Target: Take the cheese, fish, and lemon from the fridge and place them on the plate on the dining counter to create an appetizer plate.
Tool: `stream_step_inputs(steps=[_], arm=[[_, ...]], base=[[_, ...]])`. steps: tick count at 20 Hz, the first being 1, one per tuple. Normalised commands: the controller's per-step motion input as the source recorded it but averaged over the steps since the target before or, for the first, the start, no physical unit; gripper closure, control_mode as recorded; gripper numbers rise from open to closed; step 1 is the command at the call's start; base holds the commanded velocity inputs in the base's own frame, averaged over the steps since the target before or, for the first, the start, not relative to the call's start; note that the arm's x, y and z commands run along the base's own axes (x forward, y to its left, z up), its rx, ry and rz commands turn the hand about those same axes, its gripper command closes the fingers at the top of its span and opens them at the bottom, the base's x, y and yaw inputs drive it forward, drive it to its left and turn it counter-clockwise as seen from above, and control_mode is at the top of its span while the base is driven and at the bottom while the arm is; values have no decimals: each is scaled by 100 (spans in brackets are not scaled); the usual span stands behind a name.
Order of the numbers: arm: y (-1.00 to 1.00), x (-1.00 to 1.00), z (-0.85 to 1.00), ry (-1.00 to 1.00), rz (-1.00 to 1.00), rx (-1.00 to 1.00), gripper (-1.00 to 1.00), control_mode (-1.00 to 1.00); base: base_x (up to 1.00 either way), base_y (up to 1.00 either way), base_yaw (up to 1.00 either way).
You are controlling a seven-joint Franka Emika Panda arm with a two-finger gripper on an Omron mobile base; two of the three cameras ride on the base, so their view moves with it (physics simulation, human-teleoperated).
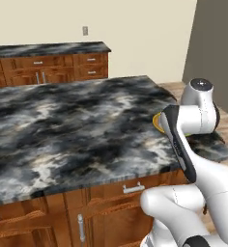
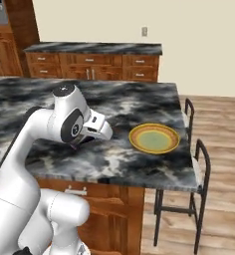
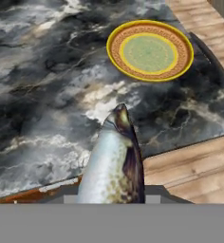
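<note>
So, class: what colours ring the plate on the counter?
The plate has a yellow-green centre, an orange patterned band and a yellow rim, clearest in the hand view.

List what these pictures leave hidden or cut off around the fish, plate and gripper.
- Fish: its rear is cut off at the hand view's bottom.
- Gripper: the wrist housing hides it in the right base view.
- Plate: mostly behind the arm in the left base view.
- Chairs: seats under the counter overhang.
</note>
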Motion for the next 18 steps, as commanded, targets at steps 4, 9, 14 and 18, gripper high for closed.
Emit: stream_step_inputs(steps=[4,9,14,18], arm=[[0,0,0,0,0,0,100,100],[0,0,0,0,0,0,100,100],[-1,17,0,3,0,0,100,-100],[-25,95,-25,14,0,0,100,-100]], base=[[21,-78,62],[34,-97,37],[56,-38,9],[0,0,0]])
